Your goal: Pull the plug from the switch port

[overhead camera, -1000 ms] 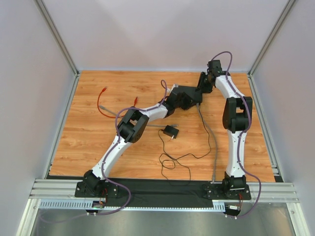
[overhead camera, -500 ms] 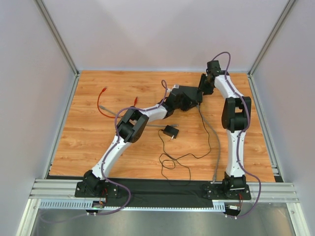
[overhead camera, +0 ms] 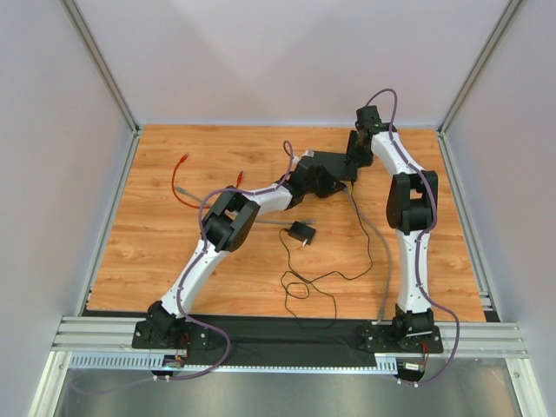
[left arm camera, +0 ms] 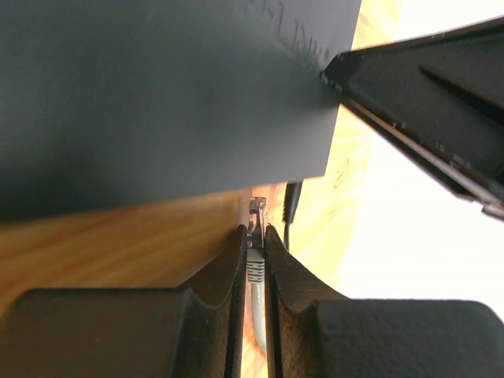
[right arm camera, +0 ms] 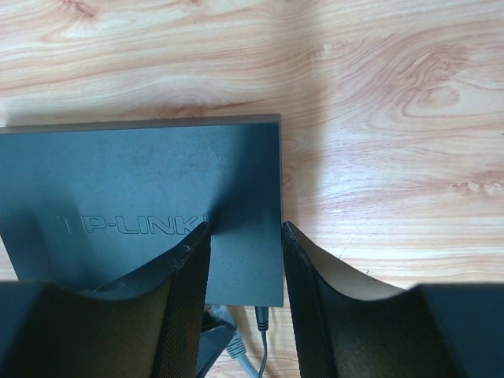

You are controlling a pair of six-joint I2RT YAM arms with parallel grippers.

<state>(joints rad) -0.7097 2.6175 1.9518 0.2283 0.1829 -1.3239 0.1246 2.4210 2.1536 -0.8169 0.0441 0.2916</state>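
Sitting toward one o'clock on the light wooden table (overhead camera: pixel 156 252), the flat black rectangular network switch (overhead camera: pixel 334 162) lies flat with its lettered top up. The left gripper (left arm camera: pixel 253 233) reaches in from seven o'clock, and its two black fingers are pressed together on the grey cable plug (left arm camera: pixel 255 260). The plug's clear tip points at twelve o'clock, just beside the switch's near edge. Whether that tip sits inside a switch port cannot be told from the left wrist view.

The right gripper (right arm camera: pixel 246 227) comes down at the switch's three o'clock end with its jaws apart. One finger lies over the black top and the other just past the side edge, so nothing is clamped between them.

From the switch a grey cable (overhead camera: pixel 380 261) runs toward five o'clock. A small black square adapter (overhead camera: pixel 301 232) rests near the table's centre, and its thin black cord (overhead camera: pixel 369 252) loops around toward the switch. A red cable (overhead camera: pixel 180 184) lies well apart at ten o'clock.
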